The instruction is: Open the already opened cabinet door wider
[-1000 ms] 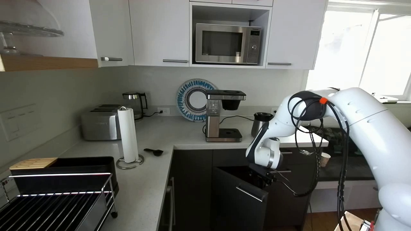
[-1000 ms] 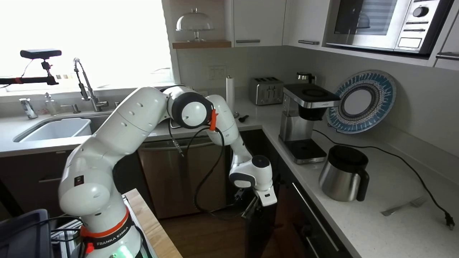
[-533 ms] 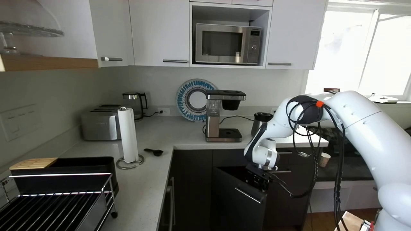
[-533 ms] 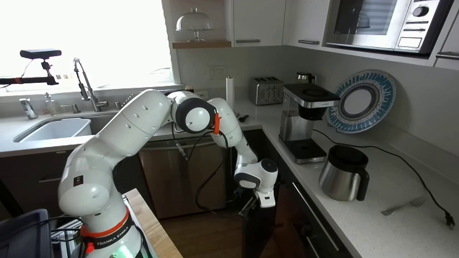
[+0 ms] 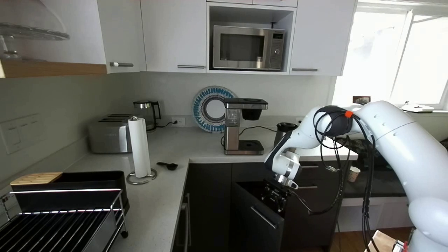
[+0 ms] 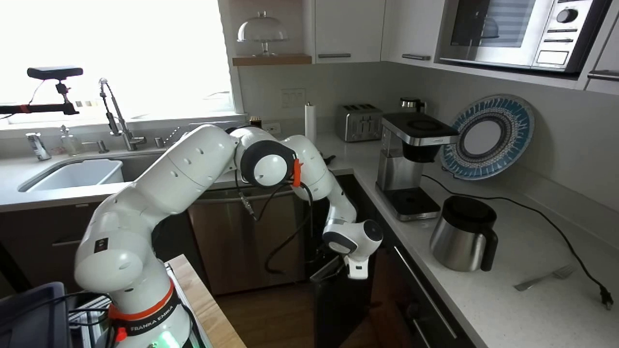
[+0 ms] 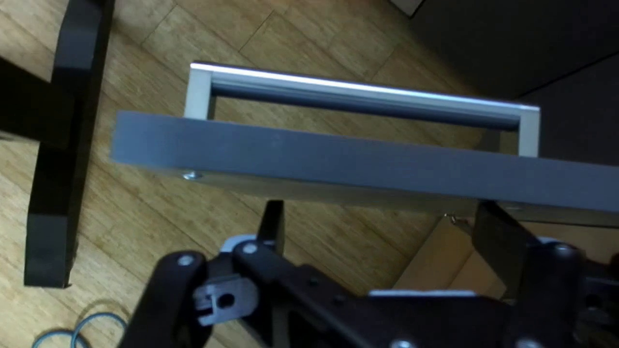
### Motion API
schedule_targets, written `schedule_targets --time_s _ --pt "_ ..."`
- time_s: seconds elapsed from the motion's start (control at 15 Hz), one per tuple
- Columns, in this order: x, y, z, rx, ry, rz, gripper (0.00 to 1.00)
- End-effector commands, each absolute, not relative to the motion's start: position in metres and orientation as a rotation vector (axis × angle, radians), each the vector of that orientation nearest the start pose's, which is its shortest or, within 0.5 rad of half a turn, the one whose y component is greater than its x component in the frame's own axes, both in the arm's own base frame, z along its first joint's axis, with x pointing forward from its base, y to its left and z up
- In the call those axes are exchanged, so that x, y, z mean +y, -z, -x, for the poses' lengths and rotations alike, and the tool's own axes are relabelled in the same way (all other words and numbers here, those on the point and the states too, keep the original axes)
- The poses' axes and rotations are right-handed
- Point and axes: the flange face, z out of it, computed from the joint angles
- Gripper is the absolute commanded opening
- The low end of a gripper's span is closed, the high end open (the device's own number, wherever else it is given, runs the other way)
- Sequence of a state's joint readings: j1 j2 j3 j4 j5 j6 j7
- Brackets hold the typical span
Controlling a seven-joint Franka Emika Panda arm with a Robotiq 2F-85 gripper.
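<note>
The near-black cabinet door stands ajar below the counter, with a bar handle on its outer face. It also shows in an exterior view, and its top edge crosses the wrist view. My gripper is on the inner side of the door near its free edge. In the wrist view the gripper is open with nothing between its fingers. The right fingertip reaches the door's inner face; whether the left one touches is unclear. The gripper is mostly dark and hidden in an exterior view.
The counter edge runs above the door, with a coffee maker and steel carafe on it. Dark drawers stand beside the opening. A steel dishwasher stands at the adjoining run. A black floor stand shows on the wood floor.
The door has swung further outward; its free edge moved left in both exterior views. My gripper moved along with it on the inner side, and the wrist tilted.
</note>
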State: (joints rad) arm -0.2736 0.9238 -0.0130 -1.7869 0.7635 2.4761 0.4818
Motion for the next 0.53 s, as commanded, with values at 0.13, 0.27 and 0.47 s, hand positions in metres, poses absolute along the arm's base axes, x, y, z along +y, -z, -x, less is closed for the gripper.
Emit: schedule_targets --time_s 0.13,0.27,0.47 --pt "-0.128 0.016 -0.597 1.787 -0.450 1.818 1.00" --pt "-0.114 0.024 -0.605 1.778 -0.454 1.759 1.00" --pt "-0.108 0.028 -0.613 1.780 -0.375 1.763 1.00"
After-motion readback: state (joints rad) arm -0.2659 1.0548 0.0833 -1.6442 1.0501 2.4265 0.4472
